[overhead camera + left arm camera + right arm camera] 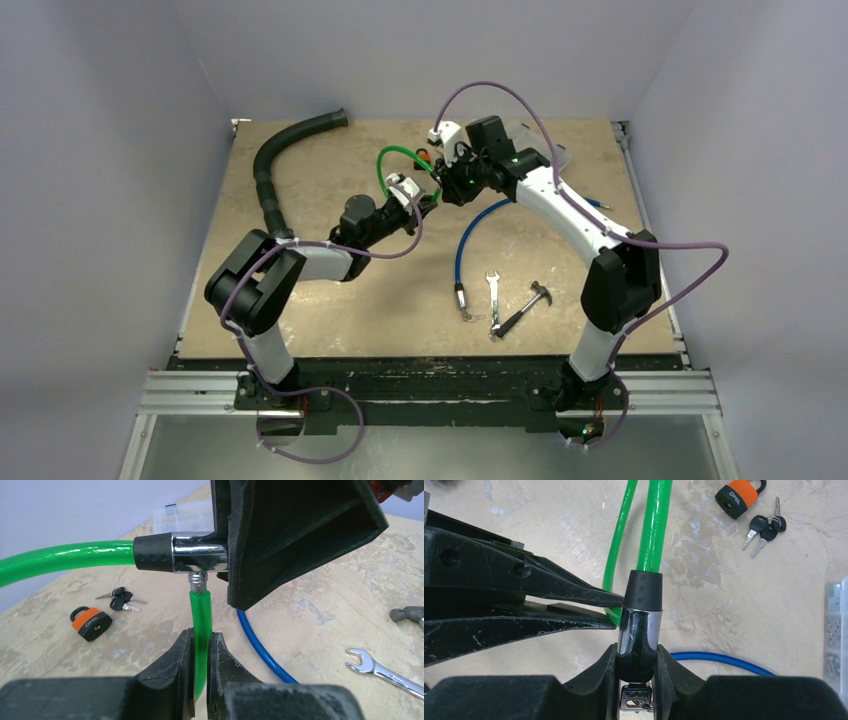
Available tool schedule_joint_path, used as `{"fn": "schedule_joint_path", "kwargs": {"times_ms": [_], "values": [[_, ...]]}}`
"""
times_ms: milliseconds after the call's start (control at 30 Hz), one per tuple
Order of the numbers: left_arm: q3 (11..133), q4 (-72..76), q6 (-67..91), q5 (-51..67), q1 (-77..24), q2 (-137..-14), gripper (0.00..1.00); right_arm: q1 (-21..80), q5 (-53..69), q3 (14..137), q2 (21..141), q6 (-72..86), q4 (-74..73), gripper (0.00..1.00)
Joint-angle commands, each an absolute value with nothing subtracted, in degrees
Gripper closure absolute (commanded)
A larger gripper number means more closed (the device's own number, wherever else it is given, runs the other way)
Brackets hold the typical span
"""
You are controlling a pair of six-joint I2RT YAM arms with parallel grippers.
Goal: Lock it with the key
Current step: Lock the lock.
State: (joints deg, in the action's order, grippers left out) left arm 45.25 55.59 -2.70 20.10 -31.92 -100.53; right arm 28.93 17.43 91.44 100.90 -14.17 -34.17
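The left pincer point(201, 642) grips the green cable point(200, 612), whose metal tip meets the chrome lock barrel point(197, 555).

Bright, even light; soft shadows; wrist views blurred up close.

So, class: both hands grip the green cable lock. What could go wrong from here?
1. The left hand pinches only the flexible green cable below its pin, whose bare metal shows outside the lock barrel; it might bend or slip out.
2. The key sits deep inside the right hand, and both hands are busy; freeing one to turn it could drop the barrel.
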Motion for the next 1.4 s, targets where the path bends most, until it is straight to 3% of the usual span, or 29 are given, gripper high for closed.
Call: {"fn": "schedule_joint_path", "kwargs": {"times_ms": [0, 367, 500, 633, 900, 1167, 1367], "values": [[44.37, 72.96, -4.4, 15.7, -32.8, -100.12, 1.0, 34.79, 20.06, 93.67, 101.22, -14.0, -39.23, 1.0], [37.79, 73.81, -2.96, 19.06, -32.96, -98.21, 1.0, 34.7, 22.96, 90.97, 101.77, -12.97, -38.34, 1.0], [37.48, 74.99, -2.83, 19.22, -32.93, -99.06, 0.89, 34.72, 23.77, 90.33, 101.43, -12.46, -38.72, 1.0], [37.75, 74.99, -2.16, 18.64, -32.87, -99.48, 0.87, 34.67, 23.22, 90.16, 101.51, -11.96, -38.85, 1.0], [37.03, 74.21, -2.03, 19.87, -32.81, -99.31, 0.51, 34.63, 22.64, 90.13, 101.56, -11.78, -38.74, 1.0], [35.18, 72.28, -4.4, 21.16, -32.78, -96.47, 0.46, 33.85, 22.32, 90.09, 102.06, -10.64, -38.46, 1.0], [33.18, 68.73, -6.85, 23.69, -32.7, -92.34, 0.24, 33.16, 22.67, 90.09, 102.11, -9.31, -37.76, 1.0]]}}
